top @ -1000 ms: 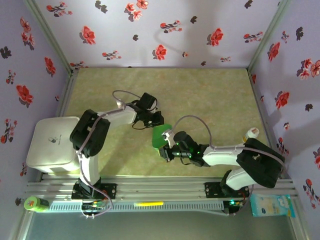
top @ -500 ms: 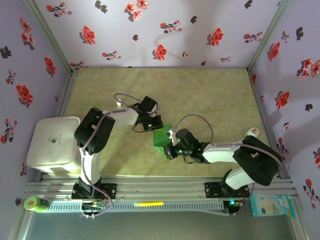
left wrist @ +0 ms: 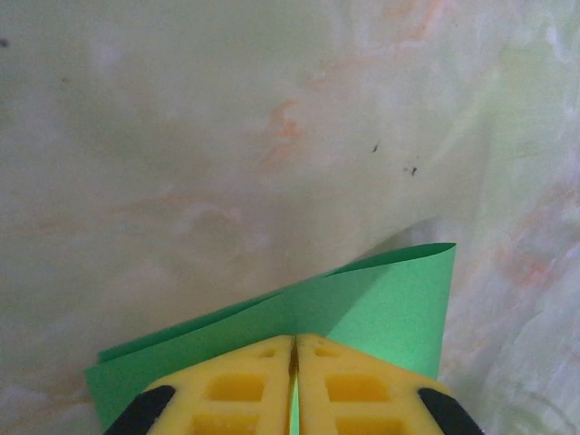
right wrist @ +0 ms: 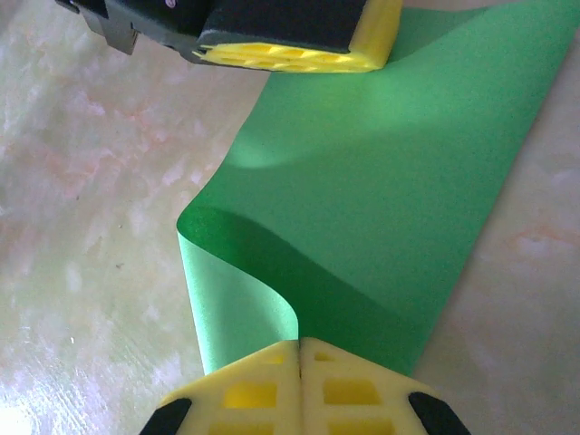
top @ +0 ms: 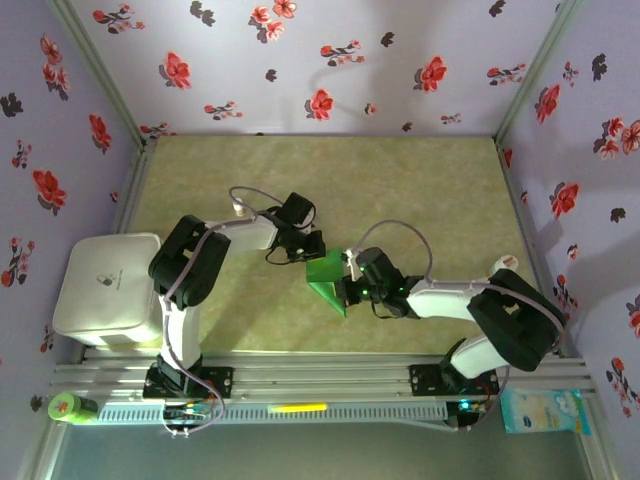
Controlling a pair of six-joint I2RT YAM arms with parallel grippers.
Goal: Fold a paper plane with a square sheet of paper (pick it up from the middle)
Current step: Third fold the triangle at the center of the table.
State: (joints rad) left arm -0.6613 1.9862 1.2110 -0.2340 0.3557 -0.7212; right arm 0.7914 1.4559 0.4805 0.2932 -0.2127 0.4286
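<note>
The left claw (top: 306, 250) and right claw (top: 346, 287) each pinch shut on the square sheet of paper (top: 326, 274), which is folded and bowed at the middle of the desk (top: 430, 190). Both arms are elbowed inward.

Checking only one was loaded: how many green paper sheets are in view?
1. The square sheet of paper is mid-table, curled, pinched at opposite ends by the left arm's fingers and the right arm's fingers. A second sheet stuck flat against it could be hidden.
</note>
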